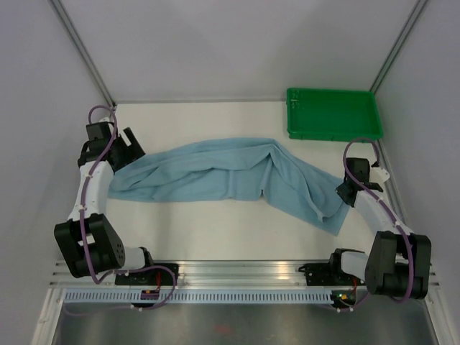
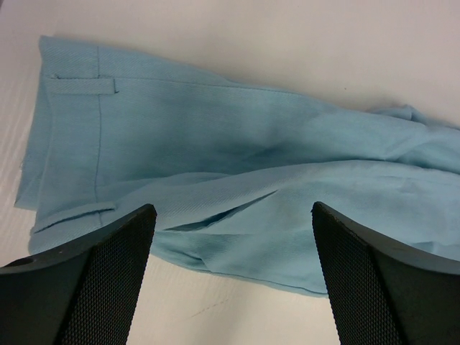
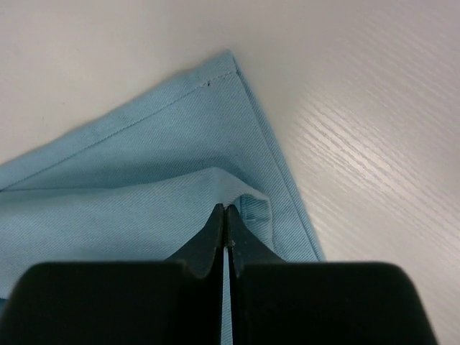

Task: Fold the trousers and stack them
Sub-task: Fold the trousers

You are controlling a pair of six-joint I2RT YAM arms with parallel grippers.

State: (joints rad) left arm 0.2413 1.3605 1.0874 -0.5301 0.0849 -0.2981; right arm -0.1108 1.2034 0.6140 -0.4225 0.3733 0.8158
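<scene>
The light blue trousers [image 1: 230, 176] lie stretched across the white table, crumpled, with the waistband end at the left and a leg end at the right. My left gripper [image 1: 129, 147] hovers over the waistband end with its jaws wide apart. In the left wrist view the trousers [image 2: 237, 158] show a belt loop, and the left gripper [image 2: 231, 207] has nothing between its fingers. My right gripper [image 1: 343, 194] is at the leg's hem corner. In the right wrist view the right gripper [image 3: 226, 208] is shut, pinching a raised fold of the trousers [image 3: 144, 165].
A green plastic tray [image 1: 332, 134] stands at the back right corner of the table. Grey walls close in the left, right and back sides. The arms' bases and a metal rail run along the near edge.
</scene>
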